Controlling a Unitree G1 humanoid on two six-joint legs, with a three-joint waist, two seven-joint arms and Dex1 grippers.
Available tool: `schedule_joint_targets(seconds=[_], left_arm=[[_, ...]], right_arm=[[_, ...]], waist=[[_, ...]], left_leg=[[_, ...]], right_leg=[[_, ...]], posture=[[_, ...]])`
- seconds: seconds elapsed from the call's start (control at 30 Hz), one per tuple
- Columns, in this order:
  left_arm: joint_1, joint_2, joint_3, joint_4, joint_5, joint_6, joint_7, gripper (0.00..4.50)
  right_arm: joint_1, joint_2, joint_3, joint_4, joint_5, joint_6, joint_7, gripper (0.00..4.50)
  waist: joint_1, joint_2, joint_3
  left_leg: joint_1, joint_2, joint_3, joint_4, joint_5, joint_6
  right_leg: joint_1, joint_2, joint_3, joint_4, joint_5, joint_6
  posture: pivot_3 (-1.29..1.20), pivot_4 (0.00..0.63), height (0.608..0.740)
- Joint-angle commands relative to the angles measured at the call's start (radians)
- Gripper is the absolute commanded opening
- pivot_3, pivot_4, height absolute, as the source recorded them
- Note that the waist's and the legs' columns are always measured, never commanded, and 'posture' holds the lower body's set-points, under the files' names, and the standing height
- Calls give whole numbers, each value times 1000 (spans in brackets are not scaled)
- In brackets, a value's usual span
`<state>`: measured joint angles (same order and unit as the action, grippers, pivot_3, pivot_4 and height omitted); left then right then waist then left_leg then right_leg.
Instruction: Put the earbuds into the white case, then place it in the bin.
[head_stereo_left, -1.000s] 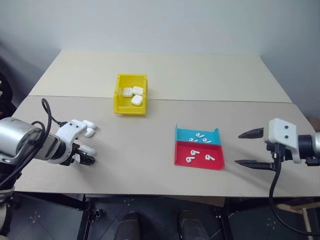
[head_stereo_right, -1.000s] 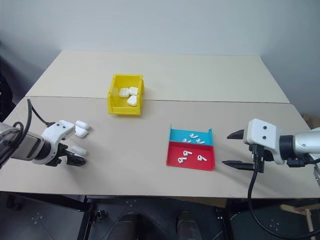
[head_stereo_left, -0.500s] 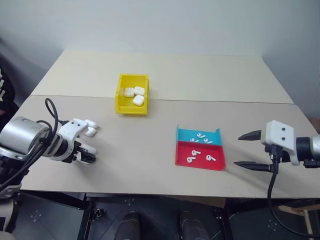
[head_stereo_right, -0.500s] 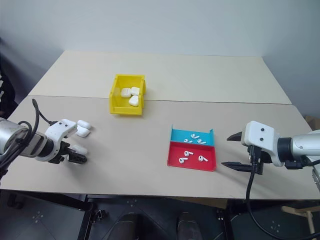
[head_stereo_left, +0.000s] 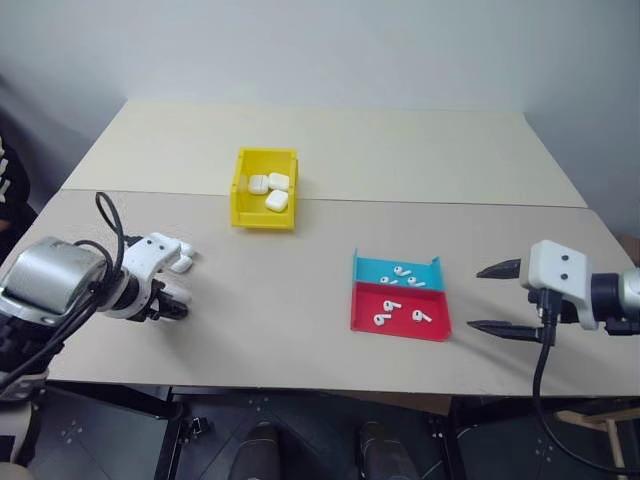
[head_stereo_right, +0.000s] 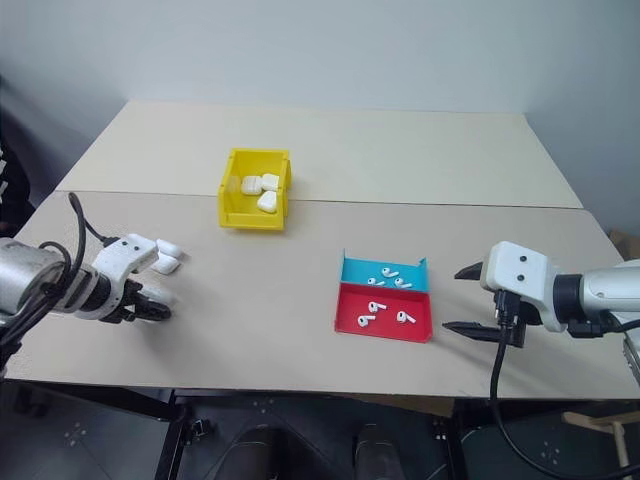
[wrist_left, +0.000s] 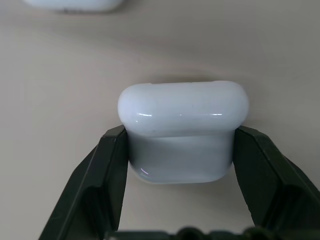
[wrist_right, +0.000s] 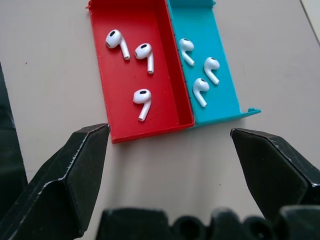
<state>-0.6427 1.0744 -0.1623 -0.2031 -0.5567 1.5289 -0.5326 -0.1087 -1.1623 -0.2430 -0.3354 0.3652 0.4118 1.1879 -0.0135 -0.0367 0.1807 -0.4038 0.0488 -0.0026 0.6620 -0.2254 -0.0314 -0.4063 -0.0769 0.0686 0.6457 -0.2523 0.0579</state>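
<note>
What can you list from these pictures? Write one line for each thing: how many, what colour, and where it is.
Table: one, beige.
Bin: one, yellow, far left of centre.
Cases in bin: three, white.
Loose cases: two, white, by the left gripper.
Held case: one, white.
Red tray: one, near centre.
Blue tray: one, touching the red tray's far side.
Earbuds: six, white, three per tray.
Left gripper: shut on the held case.
Right gripper: open, right of the trays.

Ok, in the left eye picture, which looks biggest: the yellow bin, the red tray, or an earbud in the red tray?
1. Yellow plastic bin and shallow red plastic tray: look about alike, and the bin sits farther away, so unranked.
2. Tiny white earbud: smallest by far.
</note>
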Motion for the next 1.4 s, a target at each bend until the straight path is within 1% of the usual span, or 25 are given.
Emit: schedule_joint_targets(seconds=[0.03,0.1,0.13,0.17,0.23,0.27,0.33,0.37,0.4,0.47,0.53,0.6,0.67,0.83,1.0,1.1,1.2,1.3,1.37,1.4], left_arm=[[-27,-11,190,-158,-36,-85,-29,2795],[-10,-40,245,-224,-27,-145,-14,2795],[-24,-81,285,-240,-41,-140,-2,2795],[-15,-125,320,-268,-39,-185,17,2795],[-11,-184,338,-296,-57,-201,19,2795],[14,-207,329,-319,-42,-245,26,2795],[118,-273,284,-366,48,-502,23,2795],[153,-298,261,-372,78,-590,17,2795],[184,-362,257,-349,63,-717,-49,2795],[222,-454,252,-300,51,-906,-136,2795],[256,-598,252,-227,45,-1137,-193,2795],[290,-694,257,-176,16,-1272,-252,2795],[337,-751,252,-129,-19,-1368,-340,2795],[385,-782,215,-34,-18,-1527,-500,2795],[402,-749,176,68,15,-1660,-665,2795],[408,-753,171,96,5,-1709,-708,2795],[404,-757,168,121,16,-1740,-713,2795],[408,-757,160,120,20,-1747,-705,2795],[412,-752,158,112,21,-1740,-694,2795],[412,-751,157,111,23,-1744,-694,2795]], right_arm=[[-52,10,-58,12,13,-56,-12,4500],[-67,9,-61,23,16,-62,-8,4500],[-82,3,-58,26,16,-75,0,4500],[-100,-7,-52,25,19,-73,7,4500],[-146,-54,-23,14,29,-18,31,4500],[-171,-76,-3,8,38,17,46,4500],[-218,-91,29,-12,48,37,58,4500],[-237,-93,41,-20,52,39,60,4500],[-259,-99,59,-39,53,48,61,4500],[-293,-109,96,-66,55,85,64,4500],[-327,-120,147,-102,49,160,46,4500],[-351,-123,184,-131,46,237,16,4500],[-371,-126,219,-180,59,339,-14,4500],[-402,-107,290,-297,67,473,-68,4500],[-501,-60,413,-330,52,593,-110,4500],[-576,-35,488,-331,39,667,-126,4500],[-626,-21,547,-342,38,719,-130,4500],[-645,-22,594,-347,20,733,-137,3938],[-661,-11,627,-342,4,745,-150,3319],[-666,-7,637,-341,1,749,-152,3319]], waist=[[0,-1,1],[-1,-1,1],[-1,-1,0],[-1,-1,0],[-1,-1,0],[-1,-1,0],[-6,1,-1],[-9,1,-1],[-9,0,-1],[-3,0,-1],[1,2,-1],[5,2,-1],[3,2,-2],[0,3,-2],[-2,3,-3],[-4,3,-3],[-1,3,-3],[2,3,-3],[0,3,-3],[0,3,-3]], left_leg=[[-1,0,0,0,0,0],[-1,0,0,0,0,0],[-1,0,0,0,0,0],[-1,0,0,0,0,0],[-1,0,0,1,0,0],[0,0,0,1,0,0],[0,0,0,1,0,0],[1,0,0,1,0,0],[1,0,0,1,0,0],[0,0,0,1,0,0],[-1,0,0,3,0,0],[-1,0,0,3,0,0],[-1,0,1,3,0,0],[-1,0,0,4,0,0],[0,0,0,4,0,0],[-1,0,0,4,0,0],[-1,0,0,4,0,0],[-2,0,0,4,0,1],[-2,0,0,5,0,1],[-2,0,0,4,0,1]], right_leg=[[-1,0,0,0,0,0],[-1,0,0,-1,0,0],[-1,0,0,-1,0,0],[0,0,0,-1,0,0],[0,0,0,0,0,0],[0,0,0,1,0,0],[0,0,0,0,0,0],[1,0,1,0,0,0],[1,0,1,-1,0,0],[0,0,0,0,0,0],[0,0,0,0,1,0],[1,-1,0,-1,1,0],[1,-1,0,-1,1,0],[1,0,0,0,1,0],[1,0,0,-1,1,1],[1,0,0,-1,1,1],[0,0,0,-1,1,1],[0,0,0,-1,1,1],[0,-1,0,-1,1,1],[0,0,0,-1,1,1]], posture=[[0,150,740],[0,150,740],[0,150,740],[0,150,740],[0,150,740],[0,150,740],[0,150,740],[0,150,740],[0,150,740],[0,150,740],[0,150,740],[0,150,740],[0,150,740],[0,150,740],[0,150,740],[0,150,740],[0,150,740],[0,150,740],[0,150,740],[0,150,740]])
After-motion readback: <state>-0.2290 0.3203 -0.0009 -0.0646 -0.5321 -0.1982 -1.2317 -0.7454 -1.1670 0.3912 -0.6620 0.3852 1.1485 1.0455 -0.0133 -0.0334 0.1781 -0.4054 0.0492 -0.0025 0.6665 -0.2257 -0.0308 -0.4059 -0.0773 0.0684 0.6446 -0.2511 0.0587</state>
